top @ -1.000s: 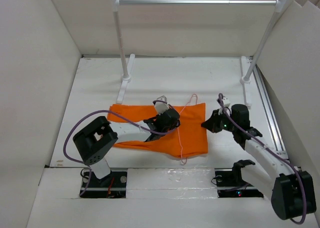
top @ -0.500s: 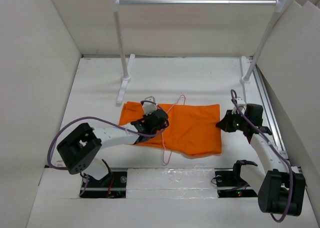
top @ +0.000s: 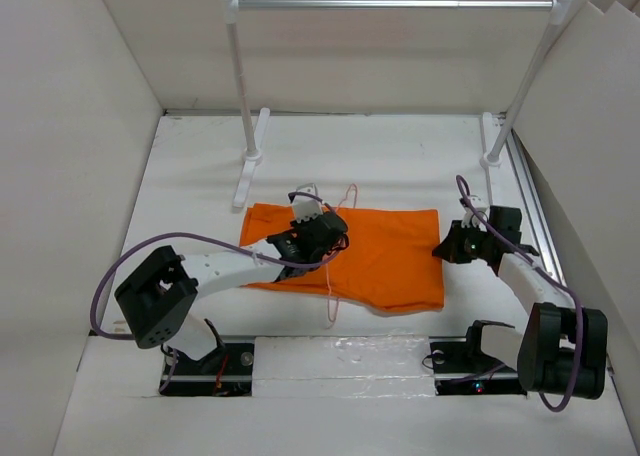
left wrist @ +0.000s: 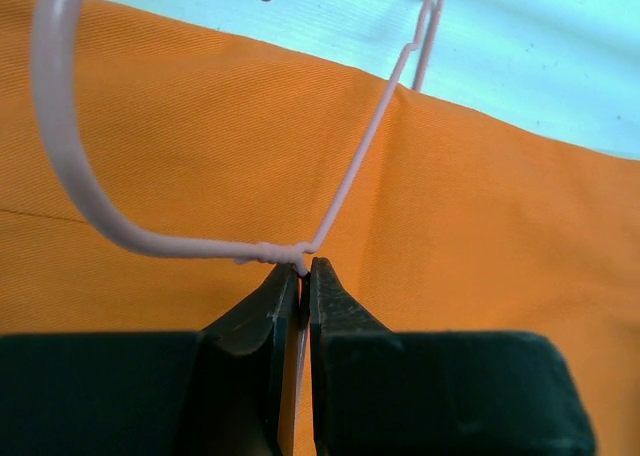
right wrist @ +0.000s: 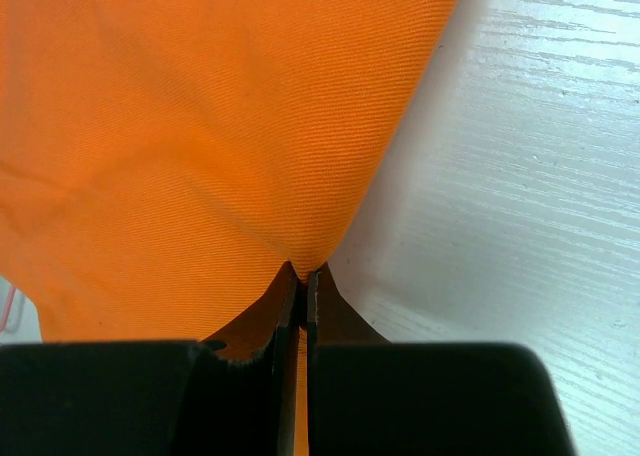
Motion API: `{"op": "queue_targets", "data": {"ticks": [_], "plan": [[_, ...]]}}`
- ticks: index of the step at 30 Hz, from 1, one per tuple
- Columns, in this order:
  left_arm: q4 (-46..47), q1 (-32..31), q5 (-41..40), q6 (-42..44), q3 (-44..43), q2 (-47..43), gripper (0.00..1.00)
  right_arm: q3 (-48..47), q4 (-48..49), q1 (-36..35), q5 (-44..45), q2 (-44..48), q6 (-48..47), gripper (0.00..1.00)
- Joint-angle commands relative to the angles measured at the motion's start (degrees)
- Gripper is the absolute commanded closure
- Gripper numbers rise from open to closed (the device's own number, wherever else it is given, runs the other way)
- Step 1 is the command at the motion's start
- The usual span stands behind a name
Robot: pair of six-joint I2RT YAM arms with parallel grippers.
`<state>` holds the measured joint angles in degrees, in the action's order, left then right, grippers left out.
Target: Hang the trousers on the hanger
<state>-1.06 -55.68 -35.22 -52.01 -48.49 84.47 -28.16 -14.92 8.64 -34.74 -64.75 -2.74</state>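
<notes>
On the white table (top: 380,156) | bright orange cloth trousers (top: 390,256) lie flat, thin pinkish wire hanger (left wrist: 352,172) across them | left tool (left wrist: 303,272) clenched on hanger's twisted neck, right tool (right wrist: 303,274) pinching trousers' right edge | step: hanger positioning; next likely calls for feeding cloth over the bar.

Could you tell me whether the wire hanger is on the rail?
Off: the thin pink wire hanger lies across the bright orange cloth trousers, in the left gripper.

A silver rail (top: 395,4) spans two white posts (top: 240,86) at the far end of the white table (top: 370,156). Each post stands on a long white foot (top: 250,173). Pale walls (top: 70,156) close in both sides.
</notes>
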Motion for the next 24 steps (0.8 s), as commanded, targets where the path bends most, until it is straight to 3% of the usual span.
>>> {"op": "queue_targets", "data": {"ticks": [1,9,18,19,20,22,23,24], "plan": [[-1.14,-0.31,-2.92,-1.08,-3.28,-0.88,1.00,-0.67,4.02,0.67,1.43,-0.90,-2.09,1.00],[-1.75,-0.83,-3.71,1.12,-7.05,-2.37,1.00,-0.66,3.76,0.67,2.14,-1.87,-2.35,1.00],[-2.81,-5.75,-8.46,12.45,-15.92,-5.80,1.00,-3.91,-1.77,0.67,1.70,1.47,-2.44,1.00],[-2.55,-5.75,-8.20,13.33,-16.28,-6.15,1.00,-4.79,-2.56,0.67,1.61,2.43,-2.53,0.98],[-2.20,-5.75,-7.85,14.64,-16.55,-6.33,1.00,-5.32,-3.36,0.67,1.52,3.13,-2.62,0.83],[-0.96,-5.75,-6.70,16.67,-18.04,-7.12,1.00,-6.81,-6.78,0.67,1.17,5.84,-2.88,0.67],[-0.96,-5.75,-6.27,17.29,-18.83,-7.21,1.00,-9.60,-8.27,0.67,0.99,7.00,-3.23,0.54],[-2.44,-5.75,-4.87,18.68,-21.62,-7.12,1.00,-11.37,-11.59,0.67,0.47,8.31,-3.32,0.49]]}}
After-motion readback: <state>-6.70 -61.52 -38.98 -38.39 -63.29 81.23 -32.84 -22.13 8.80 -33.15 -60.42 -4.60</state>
